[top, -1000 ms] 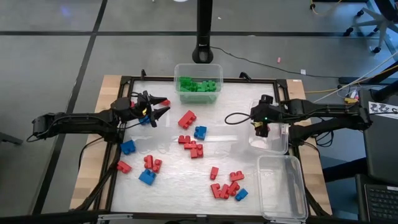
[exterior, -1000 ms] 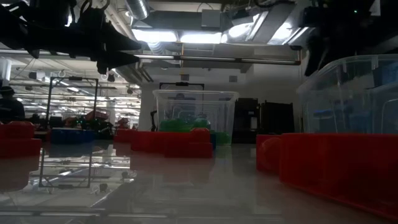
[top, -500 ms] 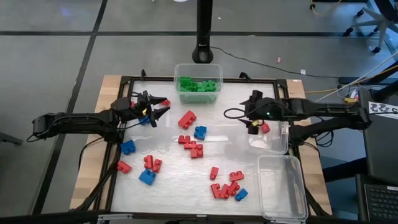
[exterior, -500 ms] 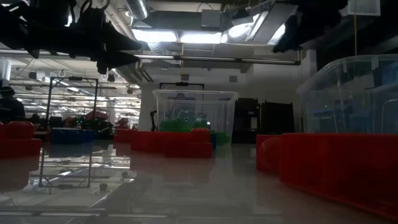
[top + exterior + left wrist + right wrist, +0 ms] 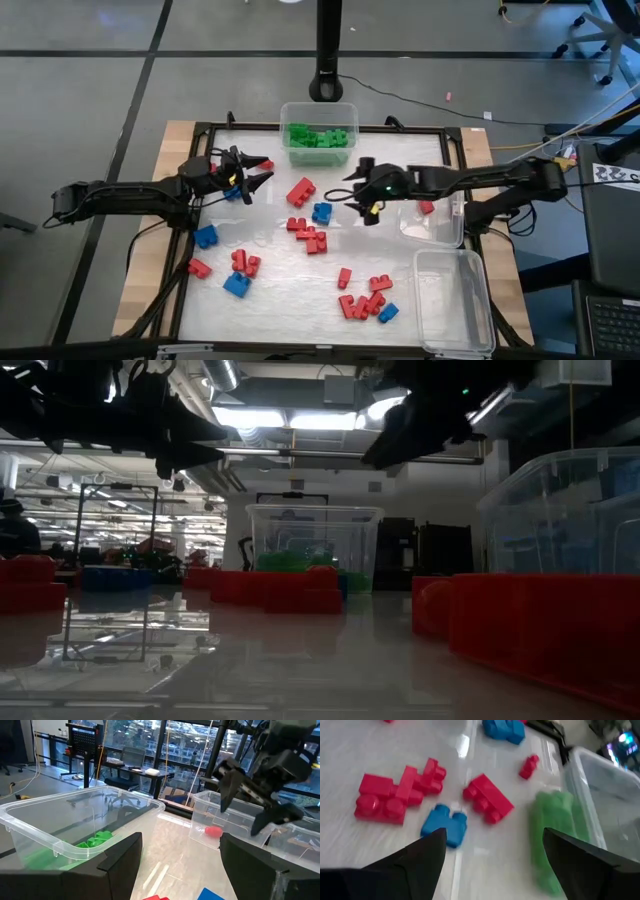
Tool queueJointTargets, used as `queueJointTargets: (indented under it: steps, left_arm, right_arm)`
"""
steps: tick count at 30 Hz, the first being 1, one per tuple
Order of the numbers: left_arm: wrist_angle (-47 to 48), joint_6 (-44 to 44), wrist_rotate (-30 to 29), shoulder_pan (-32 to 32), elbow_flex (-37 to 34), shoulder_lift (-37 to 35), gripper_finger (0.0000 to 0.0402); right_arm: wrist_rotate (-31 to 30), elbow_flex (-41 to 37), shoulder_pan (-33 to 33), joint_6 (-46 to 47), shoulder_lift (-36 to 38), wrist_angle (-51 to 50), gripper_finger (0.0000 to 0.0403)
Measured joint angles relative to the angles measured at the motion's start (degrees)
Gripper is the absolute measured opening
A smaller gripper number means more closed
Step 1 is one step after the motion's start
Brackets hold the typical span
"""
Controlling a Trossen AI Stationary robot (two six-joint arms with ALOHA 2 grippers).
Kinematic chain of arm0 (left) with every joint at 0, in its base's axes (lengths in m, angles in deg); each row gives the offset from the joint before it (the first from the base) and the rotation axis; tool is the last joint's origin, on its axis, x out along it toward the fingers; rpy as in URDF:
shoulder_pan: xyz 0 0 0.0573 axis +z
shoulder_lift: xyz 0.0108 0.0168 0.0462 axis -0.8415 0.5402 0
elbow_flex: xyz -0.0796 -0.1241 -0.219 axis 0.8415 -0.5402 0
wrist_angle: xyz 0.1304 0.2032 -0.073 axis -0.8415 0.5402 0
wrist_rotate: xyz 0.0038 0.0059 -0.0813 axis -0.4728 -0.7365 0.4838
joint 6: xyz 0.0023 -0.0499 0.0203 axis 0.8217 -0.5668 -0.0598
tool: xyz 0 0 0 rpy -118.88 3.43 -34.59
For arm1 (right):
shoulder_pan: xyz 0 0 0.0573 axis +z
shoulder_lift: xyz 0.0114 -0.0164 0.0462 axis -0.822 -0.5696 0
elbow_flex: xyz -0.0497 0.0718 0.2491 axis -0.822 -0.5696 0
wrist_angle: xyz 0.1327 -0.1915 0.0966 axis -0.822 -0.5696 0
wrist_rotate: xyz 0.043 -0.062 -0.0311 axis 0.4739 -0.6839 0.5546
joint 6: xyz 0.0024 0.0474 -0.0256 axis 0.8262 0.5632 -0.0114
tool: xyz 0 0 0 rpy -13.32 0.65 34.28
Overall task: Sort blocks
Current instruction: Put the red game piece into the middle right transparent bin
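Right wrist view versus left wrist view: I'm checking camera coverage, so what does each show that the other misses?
Only the right wrist view clearly shows loose blocks on the table: a red cluster, a blue block and a red block, between the open right hand's fingers. Only the left wrist view shows the tub holding one red block, plus the right arm hanging over the table. Both show the tub of green blocks.

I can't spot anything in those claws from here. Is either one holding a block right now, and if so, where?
Neither holds anything. The left claw hangs open over the table's left side, and the right claw is open and empty above the blue block.
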Motion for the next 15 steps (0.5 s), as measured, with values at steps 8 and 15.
queueJointTargets:
  steps: [8, 15]
  left_arm:
    - [0.0, -0.1, 0.0, 0.0, 0.0, 0.0, 0.0251]
    - [0.0, -0.2, 0.0, 0.0, 0.0, 0.0, 0.0251]
  right_arm:
    - [3.5, 0.0, 0.0, -0.4, -8.8, 12.0, 0.0327]
    - [10.5, 0.0, 0.0, -0.3, -15.0, 17.5, 0.0327]
